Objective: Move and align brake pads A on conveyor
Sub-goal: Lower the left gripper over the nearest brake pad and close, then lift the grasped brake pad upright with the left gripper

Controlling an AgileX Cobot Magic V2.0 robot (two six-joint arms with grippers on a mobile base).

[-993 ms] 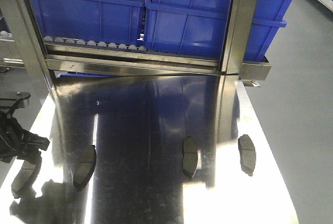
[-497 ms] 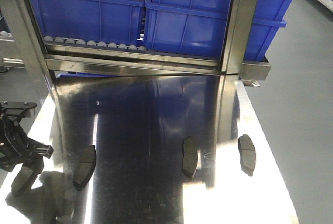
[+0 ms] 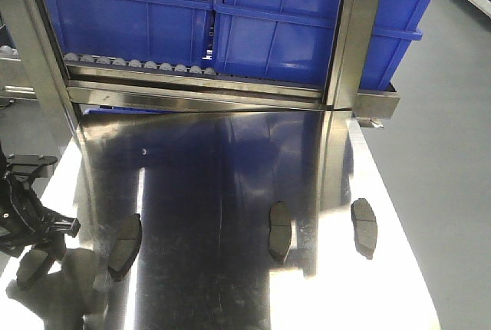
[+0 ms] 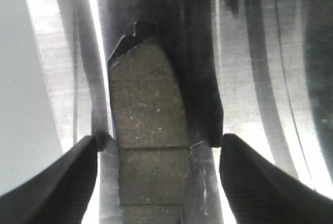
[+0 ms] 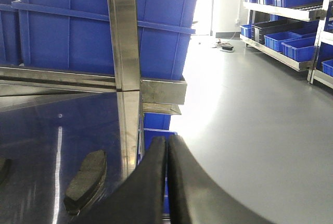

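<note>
Four brake pads lie in a loose row on a mirror-bright steel table [image 3: 230, 292] across the lower half of the front view, each pointing lengthwise toward the blue bins [image 3: 284, 31] racked along the top of the frame. At the lower left edge, the left gripper [image 3: 38, 236] hangs directly over the leftmost brake pad [image 3: 29, 267]. Its wrist camera shows the claw spread wide, with one dark finger [image 4: 57, 182] in each lower corner of the frame. The leftmost brake pad [image 4: 148, 125] runs up between them, its gritty face and thin centre groove uppermost. Whether either finger touches the pad's edge cannot be told. The second brake pad [image 3: 124, 245] sits just to the right. The third brake pad [image 3: 280, 230] lies near the centre, and the rightmost brake pad [image 3: 364, 226] lies close to the table's right edge, well apart from the first two. The right gripper [image 5: 167, 182] fills the bottom centre of its own wrist view, its fingers pressed together with nothing between them. It sits beside the table's edge and a grey floor [image 5: 250, 104]. One pad lies flat at that frame's lower left.
</note>
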